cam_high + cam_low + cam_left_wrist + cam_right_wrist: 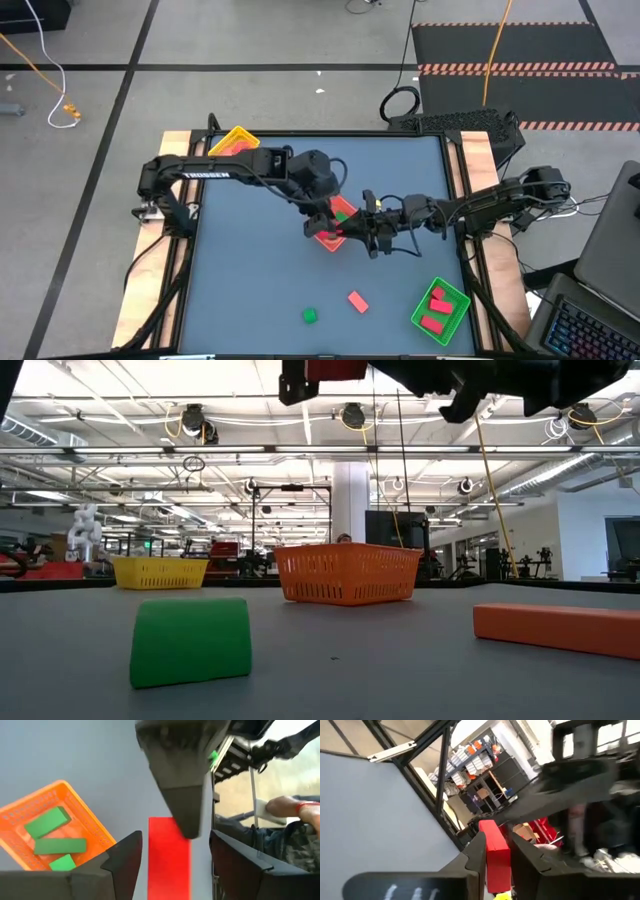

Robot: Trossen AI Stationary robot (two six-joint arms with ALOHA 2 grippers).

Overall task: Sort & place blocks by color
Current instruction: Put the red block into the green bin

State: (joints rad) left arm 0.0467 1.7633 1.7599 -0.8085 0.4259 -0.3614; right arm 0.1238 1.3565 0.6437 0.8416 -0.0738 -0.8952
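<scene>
A red brick block (169, 865) hangs in the air over the table's middle, held by my right gripper (497, 842), which reaches in from the right (352, 236). My left gripper (175, 837) is open, with one finger on each side of the same block and a gap at both sides; it sits beside the orange tray (325, 222). Three green blocks (46, 822) lie in the orange tray (75, 800). A green wedge (190, 640) and a pink-red brick (357, 301) rest flat on the table near its near edge. My right gripper pinches the red block (496, 851) between its two fingers (476, 856), coming about level from the table's right side. The block juts out past the fingertips and is lifted clear of the table. In the left wrist view one right finger (180, 785) covers the block's far end.
A green tray (462, 303) holding red blocks sits at the near right corner. A yellow tray (236, 138) stands at the far left. Both arms crowd the table's middle above the orange tray (337, 224). A person's arm (295, 810) shows beyond the table's near edge.
</scene>
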